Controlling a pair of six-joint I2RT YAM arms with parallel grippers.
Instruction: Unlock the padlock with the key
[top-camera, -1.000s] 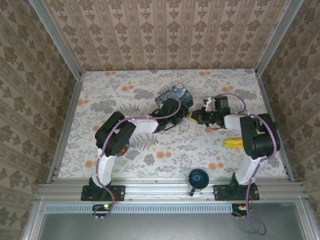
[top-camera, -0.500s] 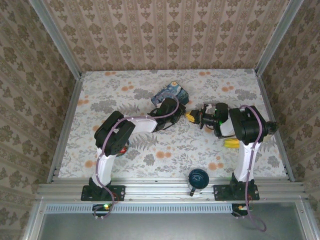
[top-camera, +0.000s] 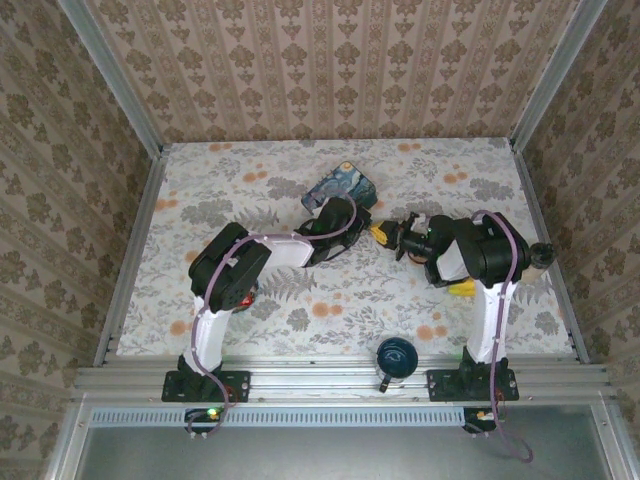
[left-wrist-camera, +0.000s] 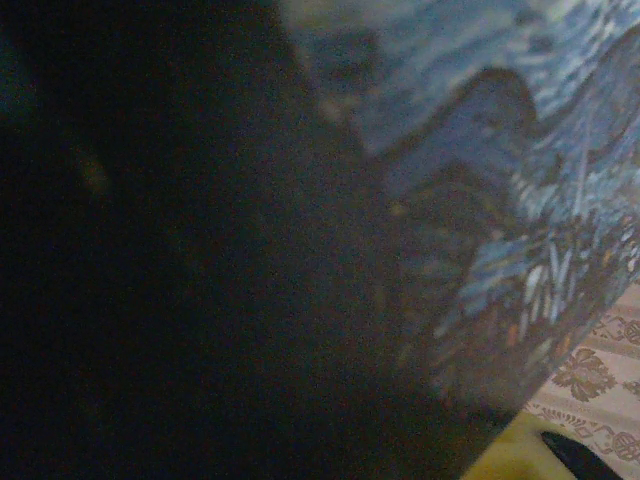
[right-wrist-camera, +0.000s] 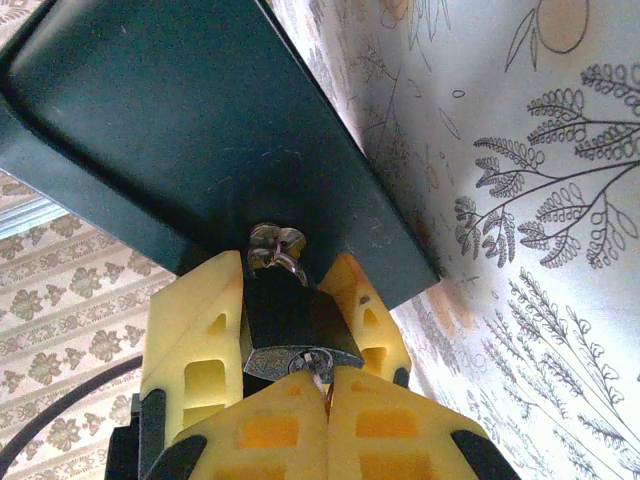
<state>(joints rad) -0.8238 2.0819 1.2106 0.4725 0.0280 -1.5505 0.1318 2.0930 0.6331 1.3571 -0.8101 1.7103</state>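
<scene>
Key meets lock at mid-table: the right gripper (right-wrist-camera: 327, 385) has crept a shade closer to its partner over the past second while the arm behind it has folded and rolled over at the wrist. That looks like the key (right-wrist-camera: 314, 366) being seated or turned rather than merely lined up. Its fingers are pressed together on a sliver of silvery metal that enters the underside of the padlock (right-wrist-camera: 285, 312). The left gripper (top-camera: 370, 229) clamps the lock's dark body between its yellow fingers (right-wrist-camera: 190, 340), holding it hard against the edge of the painted tin (top-camera: 340, 187), which has slid slightly left. The shackle (right-wrist-camera: 278, 246) shows as a bright loop at the tin's rim and appears to be seated, so the lock is judged not yet open. The tin crowds the lock from behind, leaving little room to pull the shackle free, and in the left wrist view it blocks any sight of the lock. A yellow object (top-camera: 462, 288) lies under the right arm, and a dark cup (top-camera: 397, 357) stands at the near edge of the floral table (top-camera: 250, 170), both clear of the work.
</scene>
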